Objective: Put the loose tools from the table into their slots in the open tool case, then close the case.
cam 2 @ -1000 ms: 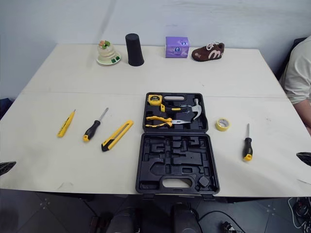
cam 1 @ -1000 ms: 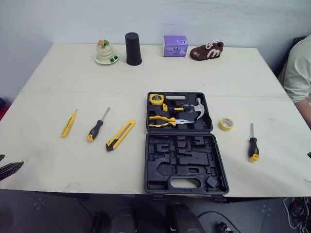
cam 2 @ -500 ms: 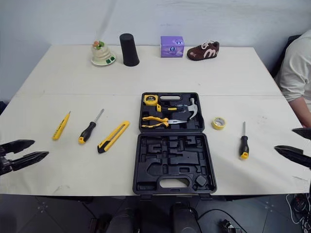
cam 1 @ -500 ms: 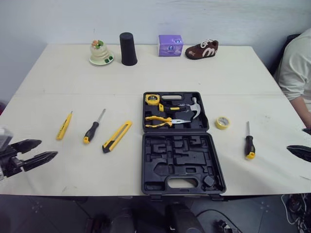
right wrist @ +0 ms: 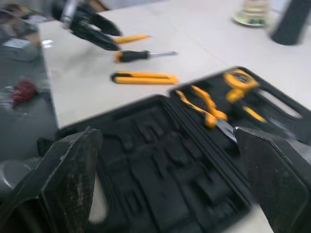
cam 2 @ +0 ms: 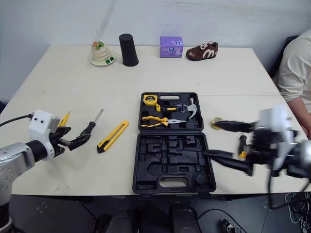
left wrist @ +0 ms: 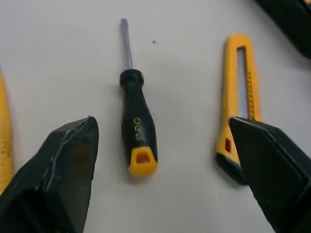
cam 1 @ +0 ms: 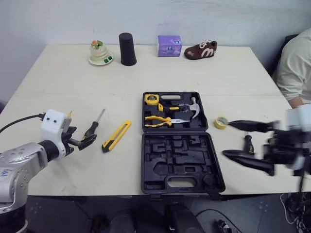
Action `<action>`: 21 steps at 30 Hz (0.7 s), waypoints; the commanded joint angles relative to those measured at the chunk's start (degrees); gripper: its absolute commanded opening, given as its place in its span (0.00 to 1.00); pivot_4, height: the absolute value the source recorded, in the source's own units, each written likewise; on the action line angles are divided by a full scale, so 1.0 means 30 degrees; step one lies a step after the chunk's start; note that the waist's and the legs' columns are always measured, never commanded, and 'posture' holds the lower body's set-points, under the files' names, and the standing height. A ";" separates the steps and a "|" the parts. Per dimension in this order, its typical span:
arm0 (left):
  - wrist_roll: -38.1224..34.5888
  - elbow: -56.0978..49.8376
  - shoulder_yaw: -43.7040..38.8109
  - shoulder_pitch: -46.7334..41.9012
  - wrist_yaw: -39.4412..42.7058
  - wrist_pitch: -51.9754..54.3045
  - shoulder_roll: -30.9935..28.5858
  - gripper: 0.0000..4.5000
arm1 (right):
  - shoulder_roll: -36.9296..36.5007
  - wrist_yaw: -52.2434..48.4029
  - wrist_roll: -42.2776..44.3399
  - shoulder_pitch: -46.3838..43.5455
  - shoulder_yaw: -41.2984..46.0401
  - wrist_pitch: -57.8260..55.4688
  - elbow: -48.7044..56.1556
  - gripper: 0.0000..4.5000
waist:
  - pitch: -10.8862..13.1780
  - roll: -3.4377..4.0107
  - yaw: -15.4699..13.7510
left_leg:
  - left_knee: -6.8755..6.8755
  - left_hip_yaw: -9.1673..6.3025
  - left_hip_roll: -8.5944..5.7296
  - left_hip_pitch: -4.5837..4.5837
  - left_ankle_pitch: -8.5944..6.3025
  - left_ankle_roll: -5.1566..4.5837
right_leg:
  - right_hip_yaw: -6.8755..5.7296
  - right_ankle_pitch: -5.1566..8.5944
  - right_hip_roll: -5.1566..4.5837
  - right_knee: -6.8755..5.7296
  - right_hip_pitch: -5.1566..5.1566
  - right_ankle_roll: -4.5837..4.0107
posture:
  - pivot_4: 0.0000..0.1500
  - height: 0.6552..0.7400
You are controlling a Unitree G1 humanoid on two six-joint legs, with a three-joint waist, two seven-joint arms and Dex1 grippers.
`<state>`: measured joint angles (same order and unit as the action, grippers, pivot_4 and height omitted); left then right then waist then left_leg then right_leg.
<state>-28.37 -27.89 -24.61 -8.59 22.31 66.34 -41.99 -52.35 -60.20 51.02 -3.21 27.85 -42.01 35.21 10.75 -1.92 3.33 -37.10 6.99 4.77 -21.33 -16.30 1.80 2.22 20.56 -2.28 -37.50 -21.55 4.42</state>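
Observation:
The open black tool case [cam 1: 181,167] lies mid-table; its far half holds a tape measure, pliers and a hammer. To its left lie a yellow utility knife [cam 1: 116,135], a black-and-yellow screwdriver [cam 1: 96,125] and a thin yellow tester [cam 2: 63,119]. My left gripper [cam 1: 84,141] is open at the butt of that screwdriver's handle [left wrist: 138,141], which lies between its spread fingers. A yellow tape roll [cam 1: 221,122] and a second screwdriver [cam 1: 248,143] lie to the right of the case. My right gripper [cam 1: 226,139] is open, held over the case's right edge beside them.
Along the far edge stand a small figurine on a dish [cam 1: 100,52], a black cup [cam 1: 128,49], a purple box [cam 1: 169,45] and a brown shoe [cam 1: 200,50]. A person [cam 1: 296,68] sits at the table's right side.
Both arms swung in from the table's sides. The left gripper reached the left screwdriver's handle; the right gripper moved in over the case's right edge. The camera shifted slightly.

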 commanded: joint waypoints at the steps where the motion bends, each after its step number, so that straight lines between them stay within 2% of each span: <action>1: 0.0589 0.1259 0.0293 -0.1181 -0.0926 0.0620 -0.0051 0.99 | 0.0865 0.1606 -0.0777 -0.1777 -0.2553 0.0760 0.0313 1.00 | 0.0002 0.0002 -0.0065 | 0.0000 0.0002 -0.0002 -0.0006 0.0023 0.0041 | -0.0003 0.0000 -0.0004 0.0001 -0.0009 0.0000 | 1.00 0.88; 7: 0.1689 0.4240 0.2784 -0.2543 -0.0569 -0.0355 -0.0510 0.99 | 0.1661 0.3385 -0.1462 -0.4080 -0.5156 0.0505 0.0409 1.00 | 0.0002 0.0000 -0.0159 | -0.0007 0.0002 0.0004 -0.0043 0.0025 0.0042 | -0.0014 0.0002 -0.0039 0.0012 -0.0034 -0.0002 | 1.00 0.88; 15: 0.3073 0.7774 0.5161 -0.4137 0.0022 -0.2925 -0.0188 0.99 | 0.1968 0.4338 -0.1623 -0.5575 -0.6683 0.0290 0.0455 1.00 | 0.0001 0.0001 -0.0480 | -0.0006 -0.0002 0.0005 -0.0048 0.0029 0.0029 | -0.0033 0.0003 -0.0049 0.0004 -0.0042 -0.0006 | 1.00 0.88; 16: 0.3097 0.7991 0.5205 -0.4187 0.0154 -0.3044 -0.0174 0.87 | 0.1948 0.4369 -0.1603 -0.5643 -0.6728 0.0288 0.0441 1.00 | 0.0001 0.0001 -0.0514 | -0.0007 0.0000 0.0006 -0.0047 0.0029 0.0027 | -0.0033 0.0003 -0.0051 0.0001 -0.0042 -0.0007 | 1.00 0.88; 17: 0.3093 0.8154 0.5264 -0.4217 0.0356 -0.3095 -0.0201 0.82 | 0.1909 0.4381 -0.1616 -0.5697 -0.6765 0.0303 0.0427 1.00 | 0.0001 0.0001 -0.0527 | -0.0009 0.0000 0.0007 -0.0047 0.0028 0.0023 | -0.0033 0.0004 -0.0050 -0.0001 -0.0042 -0.0007 | 1.00 0.88; 21: 0.3050 0.8316 0.5227 -0.4206 0.0936 -0.3453 -0.0263 0.43 | 0.1692 0.4344 -0.1745 -0.5700 -0.6698 0.0405 0.0359 1.00 | 0.0001 0.0001 -0.0543 | -0.0010 0.0000 0.0006 -0.0047 0.0021 -0.0001 | -0.0034 0.0004 -0.0064 -0.0008 -0.0041 -0.0006 | 1.00 0.88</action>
<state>-19.55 -3.53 -9.46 -21.49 24.06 56.22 -42.58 -46.68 -47.18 45.66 -19.56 6.85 -41.46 35.42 10.75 -1.92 1.70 -37.13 6.99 4.79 -21.47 -16.24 1.78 2.11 20.57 -2.47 -37.52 -21.67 4.40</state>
